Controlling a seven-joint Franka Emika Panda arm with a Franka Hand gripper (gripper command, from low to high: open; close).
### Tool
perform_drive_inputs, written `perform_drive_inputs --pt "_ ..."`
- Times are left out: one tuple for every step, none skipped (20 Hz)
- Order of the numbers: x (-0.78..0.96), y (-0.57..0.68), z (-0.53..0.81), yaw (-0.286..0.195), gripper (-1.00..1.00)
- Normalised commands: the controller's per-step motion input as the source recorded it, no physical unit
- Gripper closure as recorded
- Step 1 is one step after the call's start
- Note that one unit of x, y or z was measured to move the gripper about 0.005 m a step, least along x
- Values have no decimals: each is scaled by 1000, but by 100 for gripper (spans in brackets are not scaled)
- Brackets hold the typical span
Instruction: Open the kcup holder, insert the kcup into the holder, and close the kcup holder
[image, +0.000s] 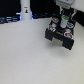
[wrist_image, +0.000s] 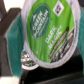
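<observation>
The kcup (wrist_image: 49, 31) fills the wrist view, its green top lettered in white. It sits between the teal fingers (wrist_image: 16, 27) of my gripper (wrist_image: 47, 32), which is shut on it. Under it is the black kcup holder (wrist_image: 12, 42), with another pod (wrist_image: 27, 60) seated in a slot beside the held one. In the exterior view the gripper (image: 65, 20) hangs right over the black holder (image: 59, 35) toward the exterior view's right. The picture is too blurred to tell how far the tray is pulled out. Pods (image: 55, 22) show on the holder's top.
A white table (image: 25, 55) carries the holder. A white bottle-like object (image: 25, 10) stands at the back, towards the exterior view's left, against a dark backdrop. The arm's white body (image: 65, 5) rises behind the holder.
</observation>
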Motion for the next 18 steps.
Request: perform_drive_inputs --pt "-3 -517 160 -46 100" --pt "-3 -494 109 -41 100" --pt "0 -451 40 -29 100" --pt "11 -20 49 0 100" --pt "-28 -32 -161 14 100" --pt "-29 -5 -199 18 100" --pt "-31 0 -200 20 100" --pt "-65 -18 -222 23 100" --pt "1 -70 -81 10 100" --pt "-21 -34 -178 12 100" --pt "-2 -6 -241 10 100" --pt "-38 -50 -236 8 100" --pt "2 -58 -235 8 100" --pt "4 -80 -240 4 100" --pt "10 -78 -191 0 100" --pt "2 -69 -201 -7 100" --pt "15 -82 -231 -8 100" --pt "8 -85 -298 -6 100"
